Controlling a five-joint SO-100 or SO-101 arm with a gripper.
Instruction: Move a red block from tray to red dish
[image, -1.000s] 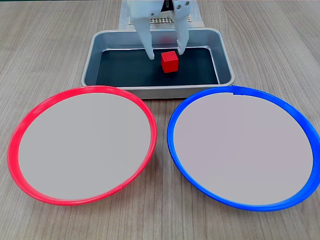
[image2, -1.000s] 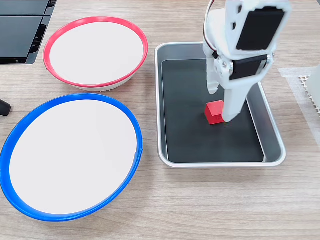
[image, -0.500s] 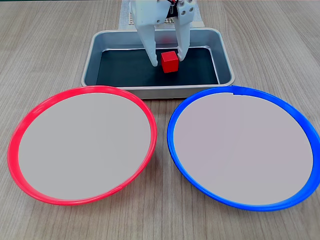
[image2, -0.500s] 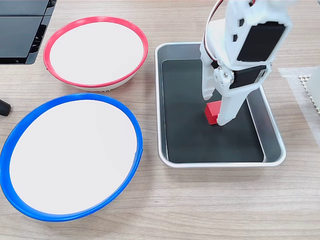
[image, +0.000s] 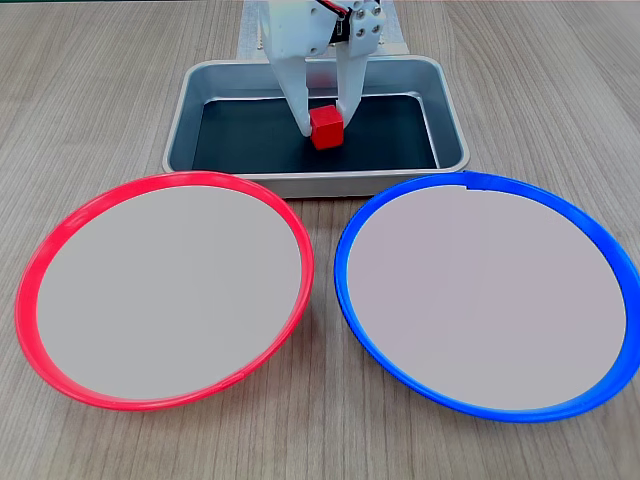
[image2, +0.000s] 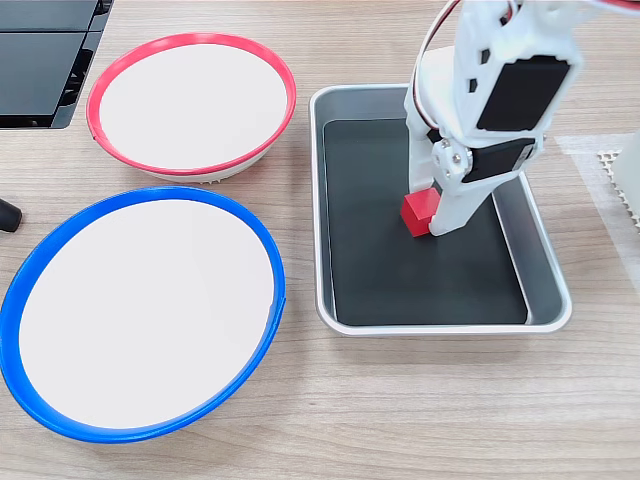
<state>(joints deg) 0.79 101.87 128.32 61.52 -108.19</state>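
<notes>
1. Looking into the tray, we find the white gripper pinching the red block between its two fingers, over the dark bottom.
2. In both fixed views the block sits near the tray's middle.
3. We note the red dish at 7 o'clock from the tray in a fixed view, the blue-rimmed plate at 5 o'clock.
4. All rest on the wooden table.
</notes>
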